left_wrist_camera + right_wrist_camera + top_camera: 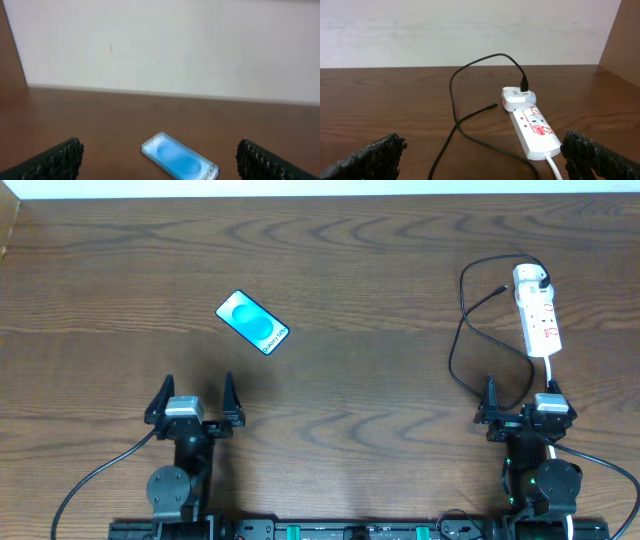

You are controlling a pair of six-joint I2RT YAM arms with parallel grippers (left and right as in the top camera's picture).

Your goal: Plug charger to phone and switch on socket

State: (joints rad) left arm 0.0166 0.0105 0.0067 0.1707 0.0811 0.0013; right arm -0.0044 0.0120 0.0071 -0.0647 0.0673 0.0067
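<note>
The phone [252, 322] lies flat on the wooden table, blue screen up, left of centre; it also shows in the left wrist view [180, 162]. The socket [540, 320] is a white power strip at the far right, also in the right wrist view [535, 130]. The charger's white plug head [530, 278] sits in its far end. The thin black cable [462, 330] loops left, and its loose connector tip [502, 290] lies on the table. My left gripper [196, 412] is open and empty, near the phone's front side. My right gripper [522, 410] is open and empty, in front of the socket.
The socket's white lead [552, 370] runs toward my right arm base. The black cable loop [455, 125] lies between the right fingers in the right wrist view. A white wall [165, 45] stands beyond the table's far edge.
</note>
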